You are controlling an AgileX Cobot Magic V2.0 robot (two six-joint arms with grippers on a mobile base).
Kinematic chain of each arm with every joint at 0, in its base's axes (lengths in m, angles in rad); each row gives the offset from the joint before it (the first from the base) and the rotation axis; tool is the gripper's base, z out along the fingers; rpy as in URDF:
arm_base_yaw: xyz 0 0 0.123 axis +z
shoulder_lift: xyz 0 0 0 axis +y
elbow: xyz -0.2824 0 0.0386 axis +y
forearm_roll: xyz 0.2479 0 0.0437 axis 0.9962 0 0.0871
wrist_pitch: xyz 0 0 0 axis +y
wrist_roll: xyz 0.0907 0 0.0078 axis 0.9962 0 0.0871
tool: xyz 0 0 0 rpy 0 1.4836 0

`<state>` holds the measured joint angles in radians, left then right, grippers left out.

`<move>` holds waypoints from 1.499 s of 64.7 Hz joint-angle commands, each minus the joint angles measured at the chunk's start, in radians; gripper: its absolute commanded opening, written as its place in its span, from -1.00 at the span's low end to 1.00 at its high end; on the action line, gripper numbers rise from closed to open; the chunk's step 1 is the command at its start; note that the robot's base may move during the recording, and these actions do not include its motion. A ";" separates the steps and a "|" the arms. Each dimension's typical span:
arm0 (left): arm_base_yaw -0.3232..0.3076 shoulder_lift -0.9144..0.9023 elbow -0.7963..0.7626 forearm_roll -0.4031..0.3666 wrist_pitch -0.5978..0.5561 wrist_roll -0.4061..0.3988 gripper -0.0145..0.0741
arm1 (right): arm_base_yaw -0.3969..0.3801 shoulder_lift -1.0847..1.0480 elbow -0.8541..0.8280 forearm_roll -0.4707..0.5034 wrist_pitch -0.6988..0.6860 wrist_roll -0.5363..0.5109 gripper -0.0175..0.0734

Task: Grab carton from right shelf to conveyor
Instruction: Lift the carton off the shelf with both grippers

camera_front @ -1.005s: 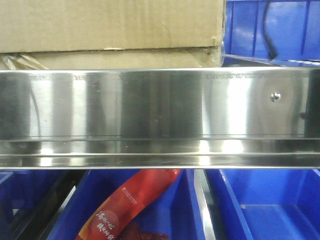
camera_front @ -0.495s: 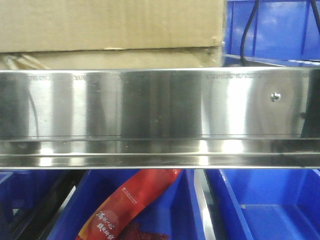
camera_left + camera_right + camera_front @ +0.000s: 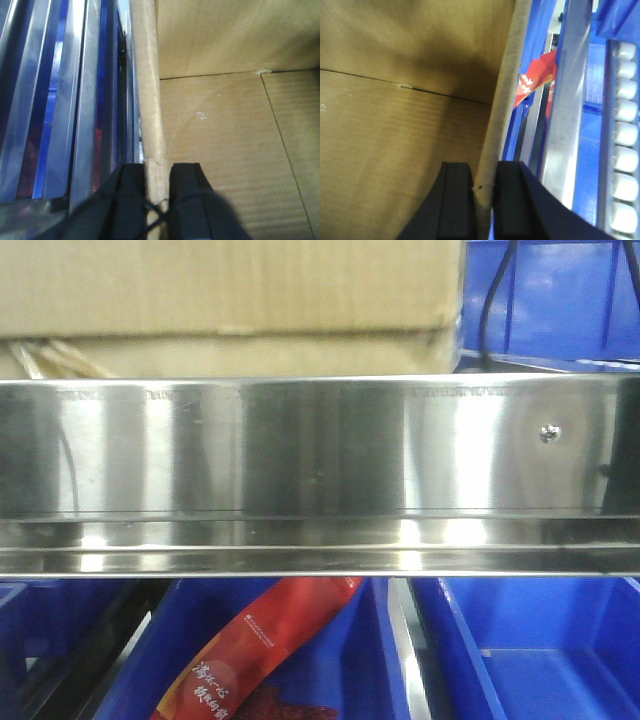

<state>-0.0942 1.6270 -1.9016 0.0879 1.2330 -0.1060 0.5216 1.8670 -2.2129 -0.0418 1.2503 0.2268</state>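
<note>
**Entry 1, my left gripper** (image 3: 157, 172). Its black fingers (image 3: 131, 200) are clamped on the carton (image 3: 220, 150), one on each face of its upright side wall, and the cardboard fills the gap between them.
- Inner finger's side: bare carton floor with one flap seam ahead, roomy.
- Outer finger's side: steel strips (image 3: 87, 100) and blue plastic run just beside the wall, so room is tight.

**Entry 2, my right gripper** (image 3: 484, 172). It pinches the opposite wall in the same way.
- Inner side: open cardboard floor, partly in shadow.
- Outer side: a blue bin edge (image 3: 520, 115) is just beside the wall. Past it lie a red packet (image 3: 537, 75), a steel rail and white rollers (image 3: 625, 150).

**Entry 3, front view.** The carton (image 3: 230, 290) sits above and behind the shelf (image 3: 320, 450), whose front rail hides the carton's base. The rail's screw (image 3: 549, 433) is towards the right. Blue bins (image 3: 560, 300) stand just beyond the carton's right corner, and a black cable (image 3: 487, 310) hangs there.

**Entry 4, change.** Against the front view from half a second ago, the carton's right corner lies further right, nearer the cable. The rail, screw and packet are unmoved.
</note>
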 commanded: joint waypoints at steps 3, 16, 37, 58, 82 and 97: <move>0.002 -0.104 -0.009 -0.011 -0.012 0.001 -0.65 | -0.001 -0.105 -0.009 -0.005 -0.029 -0.011 -0.77; -0.018 -0.218 -0.007 -0.047 -0.012 -0.003 -0.67 | -0.001 -0.246 0.047 -0.012 -0.029 -0.046 -0.77; -0.192 -0.347 0.099 -0.020 -0.012 -0.091 -0.71 | -0.001 -0.487 0.336 -0.023 -0.029 -0.046 -0.77; -0.261 -0.408 0.251 -0.015 -0.012 -0.116 -0.71 | -0.001 -0.610 0.521 -0.023 -0.029 -0.046 -0.77; -0.261 -0.406 0.256 -0.015 -0.012 -0.116 -0.71 | -0.001 -0.610 0.524 -0.023 -0.029 -0.046 -0.77; -0.261 -0.406 0.256 -0.015 -0.012 -0.116 -0.71 | -0.001 -0.610 0.524 -0.023 -0.045 -0.046 -0.77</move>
<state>-0.3481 1.2360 -1.6438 0.0717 1.2463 -0.2341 0.5234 1.2759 -1.6889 -0.0541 1.2481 0.2059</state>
